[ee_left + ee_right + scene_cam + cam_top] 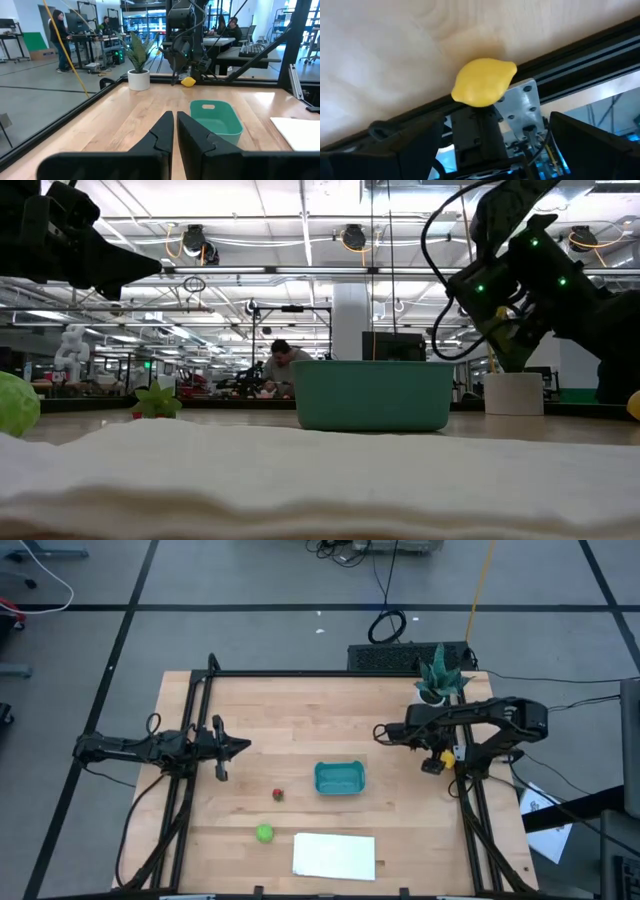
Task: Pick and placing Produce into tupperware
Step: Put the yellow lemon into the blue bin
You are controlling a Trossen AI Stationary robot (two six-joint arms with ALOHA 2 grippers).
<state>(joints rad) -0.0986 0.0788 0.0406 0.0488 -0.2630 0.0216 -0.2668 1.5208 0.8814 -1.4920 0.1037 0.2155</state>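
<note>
right gripper (492,145) hangs with its fingers wide apart and holding nothing, pointed down at the yellow lemon (483,82) at the right edge of the table (300,720), against the dark frame rail (580,55). seen from above, the lemon (447,754) shows as a small yellow spot under the right arm's wrist, just right of the teal tub (339,778) and near the potted plant (438,680) at the far right corner. the tub sits empty around the middle of the table, apart from the lemon. left of the tub lies the small dark red fruit (278,794), and nearer and further left the green ball (264,833), both loose on the wood. a flat white sheet (334,855) lies at the near edge, just right of the green ball. left gripper (175,131) waits over the left side of the table with its fingers pressed nearly together on nothing, aimed across toward the tub. people stand and sit at desks in the room beyond the table.
</note>
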